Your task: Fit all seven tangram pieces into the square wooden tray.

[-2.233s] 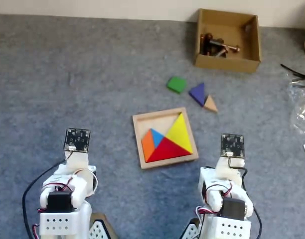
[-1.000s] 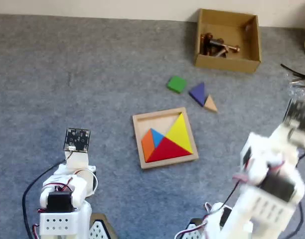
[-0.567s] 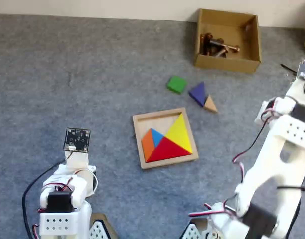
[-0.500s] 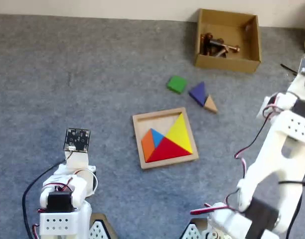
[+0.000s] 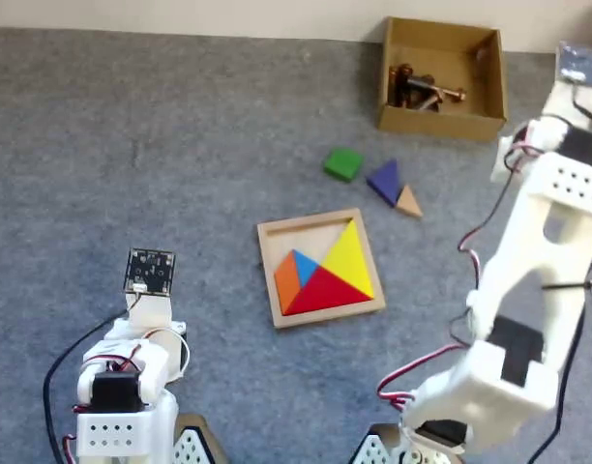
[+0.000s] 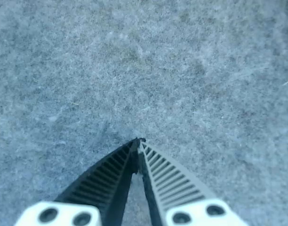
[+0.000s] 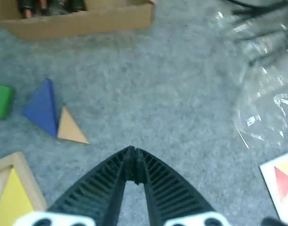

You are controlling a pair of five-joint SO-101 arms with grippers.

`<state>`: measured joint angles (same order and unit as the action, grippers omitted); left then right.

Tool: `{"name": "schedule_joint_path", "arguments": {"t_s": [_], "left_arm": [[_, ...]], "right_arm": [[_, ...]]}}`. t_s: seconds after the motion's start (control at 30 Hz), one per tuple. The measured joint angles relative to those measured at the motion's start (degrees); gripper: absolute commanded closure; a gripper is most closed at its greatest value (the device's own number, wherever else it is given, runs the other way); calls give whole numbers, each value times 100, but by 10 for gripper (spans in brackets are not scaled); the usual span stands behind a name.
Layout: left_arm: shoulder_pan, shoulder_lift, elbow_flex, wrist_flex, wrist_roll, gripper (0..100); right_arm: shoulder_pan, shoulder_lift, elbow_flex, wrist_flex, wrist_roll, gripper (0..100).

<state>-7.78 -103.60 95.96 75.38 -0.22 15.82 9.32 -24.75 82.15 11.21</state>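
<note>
Tan triangle and blue triangle touch, apart from the closed right jaws; left jaws closed too.

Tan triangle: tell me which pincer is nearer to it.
Right. The right pincer is a short way from the tan triangle, over the carpet beside it. The left pincer is far off over bare carpet, on the wooden tray's other side.

- tray: pale bare wood
- in tray: yellow triangle, red triangle, orange piece, light blue piece
- loose: green square, dark blue triangle, tan triangle
- mat: mottled grey felt
- box: brown cardboard
- left gripper: one finger black, one pale grey, both ribbed
- right gripper: black, ribbed
- left arm, right arm: white, black motors
</note>
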Motion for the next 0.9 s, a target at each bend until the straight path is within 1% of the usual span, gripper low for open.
{"name": "schedule_joint_path", "arguments": {"t_s": [0.07,0.13,0.33,0.4,0.5,0.57,0.7,0.9], "left_arm": [[0,0,0,0,0,993],[0,0,0,0,0,993],[0,0,0,0,0,993],[0,0,0,0,0,993],[0,0,0,0,0,993],[0,0,0,0,0,993],[0,0,0,0,0,993],[0,0,0,0,0,993]], "right_arm": [[-176,308,-563,325,132,868],[-378,589,-1073,589,202,835],[-897,1284,-2356,1055,255,833],[-1125,1486,-2593,1178,422,833],[-1468,1758,-2752,1310,703,830],[-1591,1899,-2760,1336,791,829],[-1793,2207,-2760,1345,1196,826],[-2127,2725,-2760,1345,1811,708]]}}
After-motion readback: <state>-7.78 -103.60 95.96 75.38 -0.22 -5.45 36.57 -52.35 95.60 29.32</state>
